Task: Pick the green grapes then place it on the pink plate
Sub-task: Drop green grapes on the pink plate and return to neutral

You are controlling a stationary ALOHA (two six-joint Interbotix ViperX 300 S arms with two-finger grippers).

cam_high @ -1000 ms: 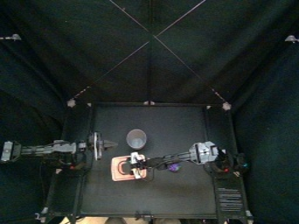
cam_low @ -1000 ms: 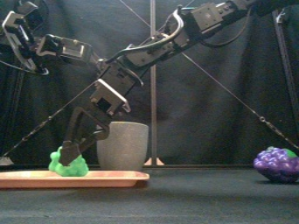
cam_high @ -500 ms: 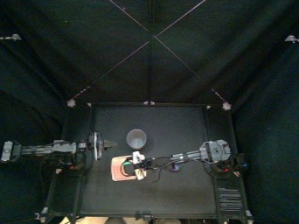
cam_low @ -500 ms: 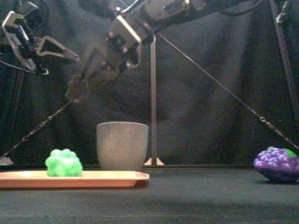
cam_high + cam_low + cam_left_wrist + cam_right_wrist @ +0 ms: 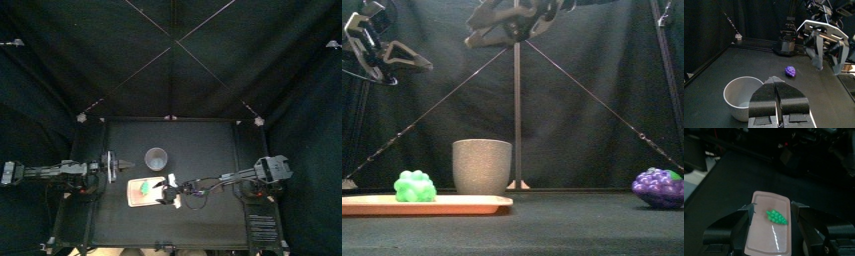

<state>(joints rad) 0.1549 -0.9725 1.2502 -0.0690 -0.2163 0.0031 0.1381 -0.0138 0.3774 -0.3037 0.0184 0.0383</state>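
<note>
High over the pink plate [image 5: 767, 235] hangs the right arm's hand [image 5: 509, 20]. The arm reaches in from the right side, stretched out long toward the middle of the counter [image 5: 569, 215]. Its two jaws stand wide apart with nothing between them, and they point down at the plate lying beneath. One bunch of green grapes [image 5: 414, 186] sits on that plate, toward its left end as seen from the front, touching only the plate.

The left arm rests at the counter's left side. Its hand [image 5: 776, 85] is raised off the surface and points toward the middle, with the jaws pressed together and empty.

One tall grey speckled cup [image 5: 482, 166] stands upright just behind the plate. One bunch of purple grapes [image 5: 659, 187] lies on the counter's right part, well apart from the plate and the cup.
</note>
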